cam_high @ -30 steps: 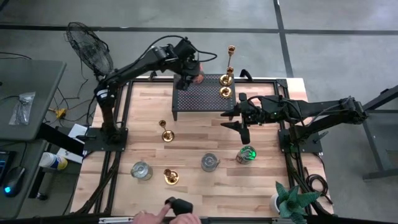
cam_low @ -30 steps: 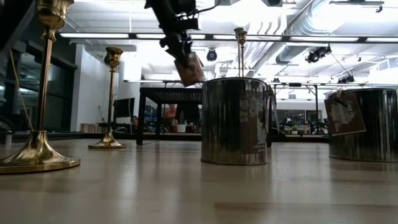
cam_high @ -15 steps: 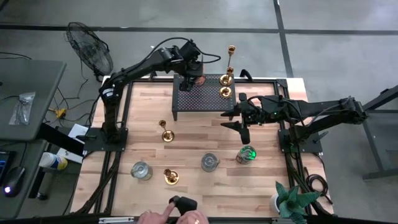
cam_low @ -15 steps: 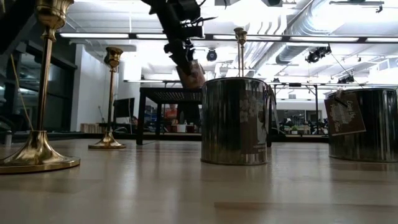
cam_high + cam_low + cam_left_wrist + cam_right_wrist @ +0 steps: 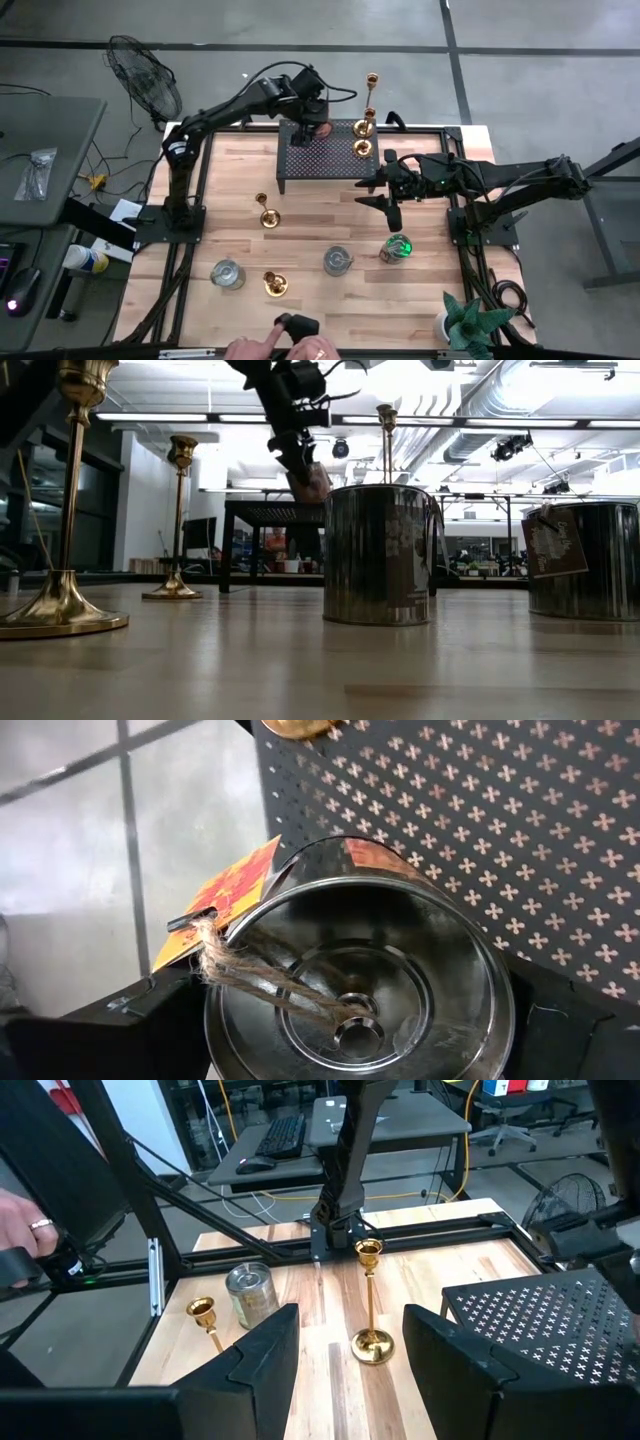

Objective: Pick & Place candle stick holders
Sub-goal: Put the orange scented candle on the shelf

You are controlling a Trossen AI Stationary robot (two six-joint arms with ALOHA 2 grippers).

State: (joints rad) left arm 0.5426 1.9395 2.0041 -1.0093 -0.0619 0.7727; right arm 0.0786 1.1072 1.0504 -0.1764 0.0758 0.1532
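Note:
My left gripper [image 5: 314, 122] holds a silvery round cup [image 5: 360, 970] with a twine loop and an orange tag, over the far part of the black perforated stand [image 5: 325, 160]. Two brass candlesticks, one of them tall [image 5: 370, 100], stand on the stand's right end. My right gripper [image 5: 385, 195] is open and empty, right of the stand. On the table stand two brass candlesticks [image 5: 266, 212] [image 5: 275, 285] and three silvery cups [image 5: 228, 273] [image 5: 338, 261] [image 5: 398, 247]. My left gripper pinches the cup's round side wall [image 5: 215, 1020] between its two fingers [image 5: 140, 1025], one on each opposite side. The fingers come from above, pointing down. The cup's open mouth faces the wrist camera; it hangs just above the stand's top [image 5: 500, 830].
A potted plant [image 5: 470, 325] stands at the near right corner. A person's hand [image 5: 290, 342] holds a dark object at the table's near edge. A fan [image 5: 143, 75] stands beyond the far left corner.
My left gripper has lowered the cup a little toward the stand. The person's hand at the near edge has shifted slightly right.

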